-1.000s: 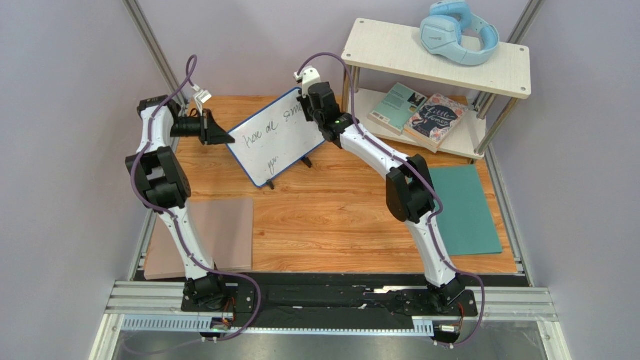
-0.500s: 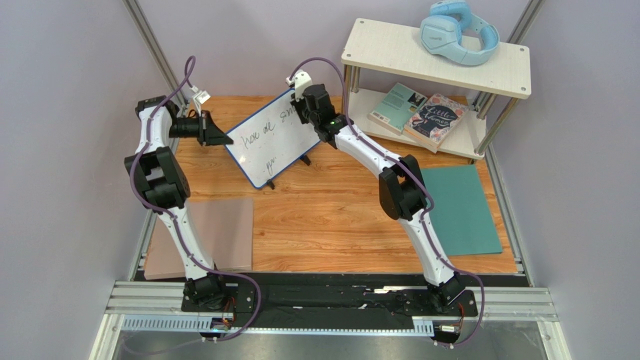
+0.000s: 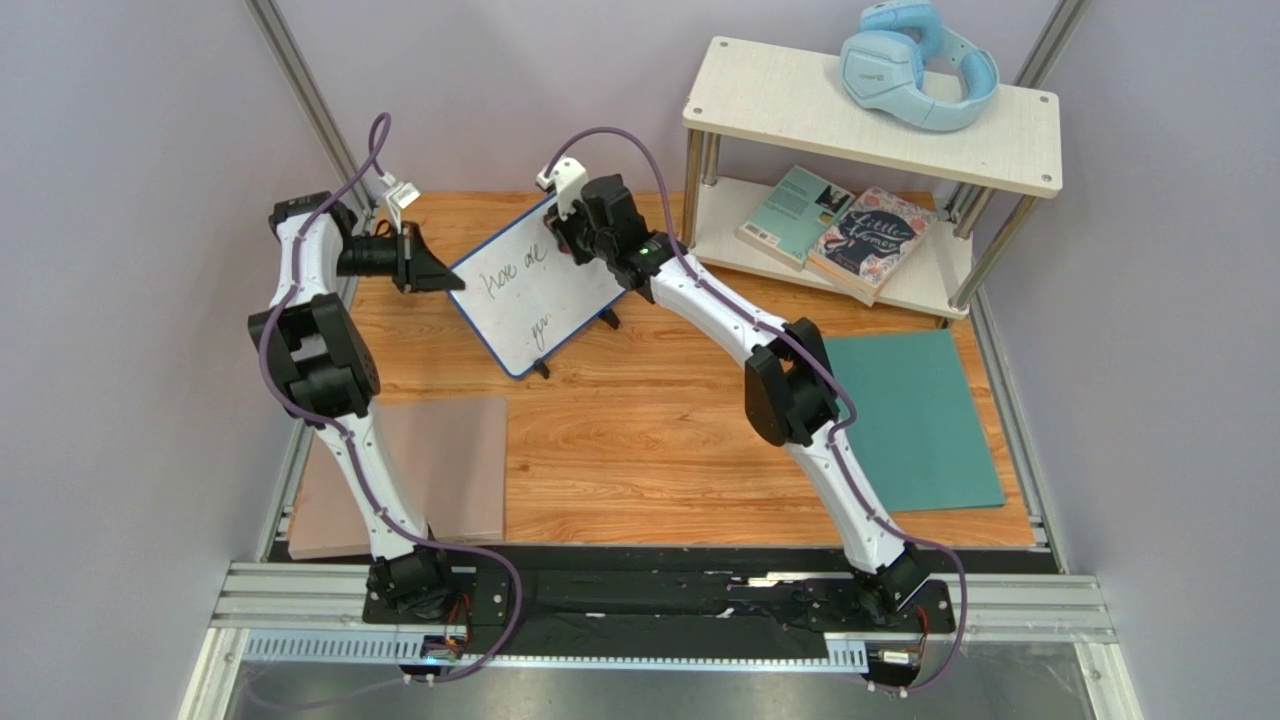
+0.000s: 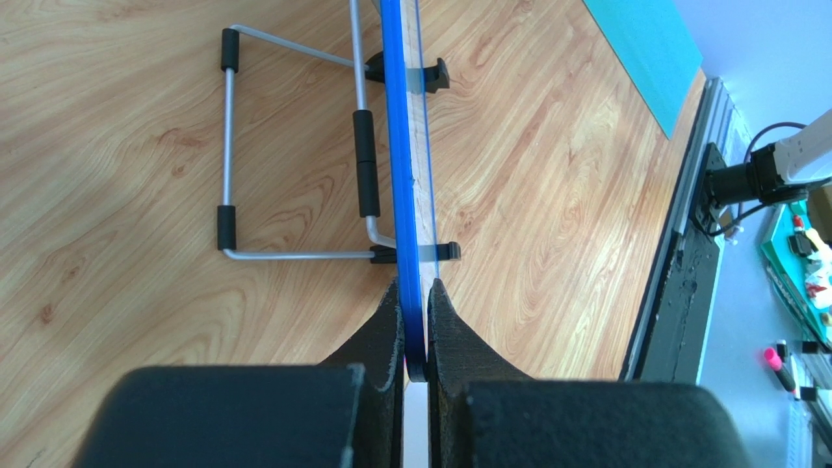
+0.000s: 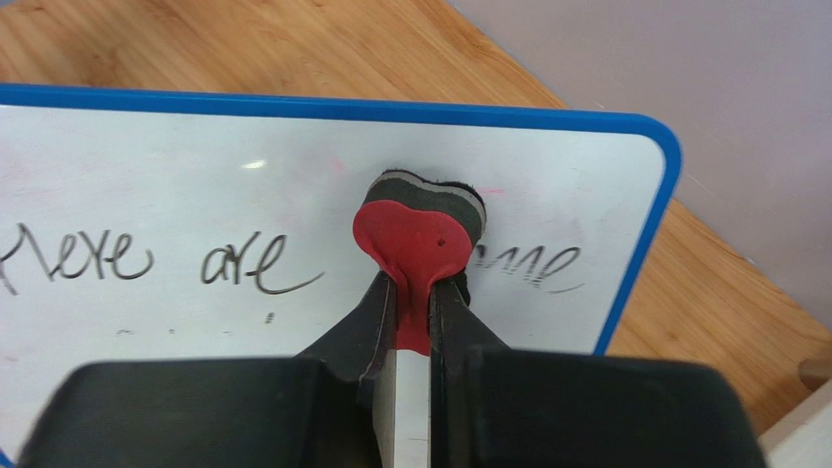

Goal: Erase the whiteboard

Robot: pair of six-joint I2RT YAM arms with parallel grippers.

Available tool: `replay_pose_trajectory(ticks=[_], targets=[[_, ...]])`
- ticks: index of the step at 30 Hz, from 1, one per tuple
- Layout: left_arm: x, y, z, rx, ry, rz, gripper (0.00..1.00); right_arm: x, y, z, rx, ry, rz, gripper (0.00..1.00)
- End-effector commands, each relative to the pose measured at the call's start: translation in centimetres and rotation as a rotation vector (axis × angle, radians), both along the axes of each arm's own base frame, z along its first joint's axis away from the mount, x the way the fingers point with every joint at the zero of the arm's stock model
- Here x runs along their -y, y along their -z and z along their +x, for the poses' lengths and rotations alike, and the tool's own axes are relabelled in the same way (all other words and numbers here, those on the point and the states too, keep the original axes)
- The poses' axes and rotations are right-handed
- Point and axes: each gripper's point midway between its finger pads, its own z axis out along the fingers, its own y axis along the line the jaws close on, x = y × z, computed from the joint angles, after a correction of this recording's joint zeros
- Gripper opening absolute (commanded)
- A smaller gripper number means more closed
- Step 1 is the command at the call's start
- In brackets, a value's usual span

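The whiteboard (image 3: 526, 288) stands tilted on its wire stand at the back of the wooden table, with black handwriting on it. My left gripper (image 3: 451, 278) is shut on the board's left blue edge (image 4: 410, 244), seen edge-on in the left wrist view, jaws (image 4: 414, 322) pinching the frame. My right gripper (image 3: 579, 240) is shut on a red eraser (image 5: 418, 239) with a dark felt pad, pressed against the board (image 5: 176, 185) near its upper right. The writing "are" lies left of the eraser and smeared letters lie right of it.
A white two-level shelf (image 3: 872, 105) stands back right with blue headphones (image 3: 917, 60) on top and two books (image 3: 834, 225) below. A teal mat (image 3: 917, 420) lies right, a pinkish-brown mat (image 3: 436, 465) left front. The board's wire stand (image 4: 293, 146) rests on the wood.
My right gripper has slid the eraser leftward along the board's top, wiping away part of the upper-right writing. The left gripper has kept its hold on the board's edge.
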Motion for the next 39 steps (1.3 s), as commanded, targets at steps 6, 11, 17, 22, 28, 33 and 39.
replay_pose_trajectory(ticks=[6, 11, 17, 22, 28, 33, 39], targets=[[2.5, -1.3, -4.4, -0.123, 0.098, -0.025, 0.00, -7.6, 5.3, -8.4, -0.112, -0.234, -0.054, 0.00], [2.8, -1.5, -4.3, -0.120, 0.096, -0.042, 0.00, -10.3, 5.5, -11.6, -0.117, -0.279, -0.051, 0.00], [2.9, -1.7, -4.4, -0.119, 0.097, -0.044, 0.00, -12.3, 5.9, -13.8, -0.157, -0.300, -0.008, 0.00], [2.9, -1.7, -4.6, -0.119, 0.099, -0.046, 0.00, -13.3, 6.0, -14.4, -0.177, -0.309, 0.017, 0.00], [2.9, -1.5, -4.6, -0.121, 0.098, -0.046, 0.00, -12.0, 4.9, -12.8, -0.151, -0.247, 0.020, 0.00], [3.0, -1.7, -4.6, -0.117, 0.099, -0.047, 0.00, -9.4, 3.1, -9.6, -0.099, -0.131, 0.032, 0.00], [2.8, -1.4, -4.8, -0.128, 0.101, -0.029, 0.00, -5.8, 1.3, -5.5, -0.091, 0.019, 0.061, 0.00]])
